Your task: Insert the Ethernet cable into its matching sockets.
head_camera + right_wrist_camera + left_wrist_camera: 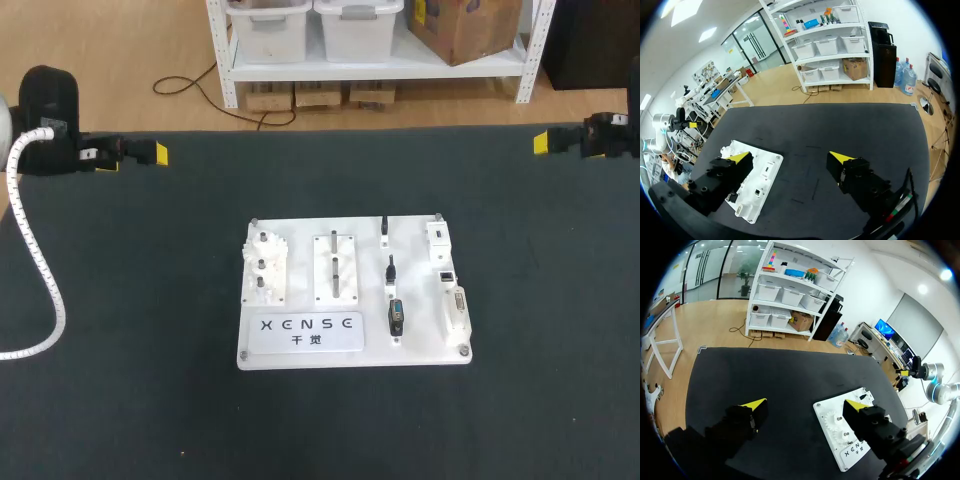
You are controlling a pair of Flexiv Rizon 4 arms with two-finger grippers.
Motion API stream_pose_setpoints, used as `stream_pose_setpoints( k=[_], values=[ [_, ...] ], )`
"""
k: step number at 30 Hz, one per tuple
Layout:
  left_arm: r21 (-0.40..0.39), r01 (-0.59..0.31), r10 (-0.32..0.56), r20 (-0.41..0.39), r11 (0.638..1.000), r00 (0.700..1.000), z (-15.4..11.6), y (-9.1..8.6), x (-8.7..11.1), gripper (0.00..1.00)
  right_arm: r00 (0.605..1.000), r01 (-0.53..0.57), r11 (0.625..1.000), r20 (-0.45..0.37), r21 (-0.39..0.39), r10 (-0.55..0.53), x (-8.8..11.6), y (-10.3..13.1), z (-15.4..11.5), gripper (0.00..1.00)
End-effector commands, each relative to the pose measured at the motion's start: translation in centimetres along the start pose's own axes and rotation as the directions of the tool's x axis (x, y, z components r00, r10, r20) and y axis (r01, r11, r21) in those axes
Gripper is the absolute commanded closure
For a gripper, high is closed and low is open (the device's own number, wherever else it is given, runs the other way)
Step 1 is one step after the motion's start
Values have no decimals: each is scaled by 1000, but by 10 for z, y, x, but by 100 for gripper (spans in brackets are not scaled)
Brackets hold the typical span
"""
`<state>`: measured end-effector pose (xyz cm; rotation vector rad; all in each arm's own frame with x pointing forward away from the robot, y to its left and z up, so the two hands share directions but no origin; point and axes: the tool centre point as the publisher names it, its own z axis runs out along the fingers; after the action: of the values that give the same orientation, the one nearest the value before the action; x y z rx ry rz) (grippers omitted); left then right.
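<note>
Work on the task looks not yet begun. Nearest, the table (120,420) shows wide dark mat between its near edge and the board (300,235), which lies flat around the middle, well apart from every table edge. On the board, a column of small dark plugs (391,272) stands between the white fixtures and the sockets (446,278) along its right side. The Ethernet cable is probably among those plugs, but they are too small to tell which, and nothing shows seated in a socket. So the whole job seems left: pick up, align, press in.

A white hose (50,290) curls over the mat at the left, well apart from the board; the left arm's sweep might drag it. Farthest, at the back edge, the arms sit over opposite corners. The left gripper (805,405) has its fingers spread wide with nothing between them. The right gripper (790,157) is likewise spread and holds nothing. Each has a run of bare mat toward the board. The raised fixtures are what to clear, so coming down from above looks safer than sliding in low.
</note>
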<state>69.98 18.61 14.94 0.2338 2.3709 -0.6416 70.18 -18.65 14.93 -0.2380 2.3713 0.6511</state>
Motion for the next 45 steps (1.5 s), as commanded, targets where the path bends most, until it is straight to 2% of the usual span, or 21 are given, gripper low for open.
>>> stream_pose_setpoints(
  k=[1, 12, 14, 16, 19, 23, 26, 28, 30, 31, 34, 37, 40, 45],
  values=[
    [-9, 2, -2, -6, 1000, 1000, 0, -2, -1, 0, 1000, 0, 1000, 0, 1, 0, 0, 0, 0, 0],
    [-9, 2, -2, -6, 1000, 1000, 0, -2, -1, 0, 1000, 0, 1000, 0, 1, 0, 0, 0, 0, 0],
    [74, -107, 107, -7, 992, 994, 8, -6, -7, 0, 1000, 0, 1000, 0, 1, 0, 0, 0, 0, 0],
    [161, -241, 241, 15, 957, 970, 16, -13, -13, 0, 1000, 0, 1000, 0, 1, 0, 0, 0, 0, 0],
    [283, -388, 378, 93, 877, 921, 27, -28, -19, 0, 1000, 0, 1000, 0, 1, 0, 0, 0, 0, 0],
    [389, -572, 544, 191, 722, 817, 38, -50, -24, 0, 1000, 0, 1000, 0, 1, 0, 0, 0, 0, 0],
    [452, -677, 619, 295, 581, 728, 42, -66, -24, 0, 1000, 0, 1000, 0, 1, 0, 0, 0, 0, 0],
    [487, -721, 658, 334, 493, 675, 46, -75, -22, 0, 1000, 0, 1000, 0, 1, 0, 0, 0, 0, 0],
    [509, -746, 681, 360, 429, 637, 49, -84, -19, 0, 1000, 0, 1000, 0, 1, 0, 0, 0, 0, 0],
    [520, -765, 698, 383, 379, 606, 51, -90, -17, 0, 1000, 0, 1000, 0, 1, 0, 0, 0, 0, 0],
    [530, -805, 721, 446, 266, 531, 53, -107, -10, 0, 1000, 0, 1000, 0, 1, 0, 0, 0, 0, 0],
    [527, -833, 733, 499, 168, 463, 53, -121, 0, 0, 1000, 0, 1000, 0, 1, 0, 0, 0, 0, 0],
    [528, -843, 739, 526, 104, 421, 54, -131, 10, 0, 1000, 0, 1000, 0, 1, 0, 0, 0, 0, 0],
    [544, -838, 753, 534, 41, 384, 57, -146, 27, 0, 1000, 0, 1000, 0, 1, 0, 0, 0, 0, 0]
  ],
)
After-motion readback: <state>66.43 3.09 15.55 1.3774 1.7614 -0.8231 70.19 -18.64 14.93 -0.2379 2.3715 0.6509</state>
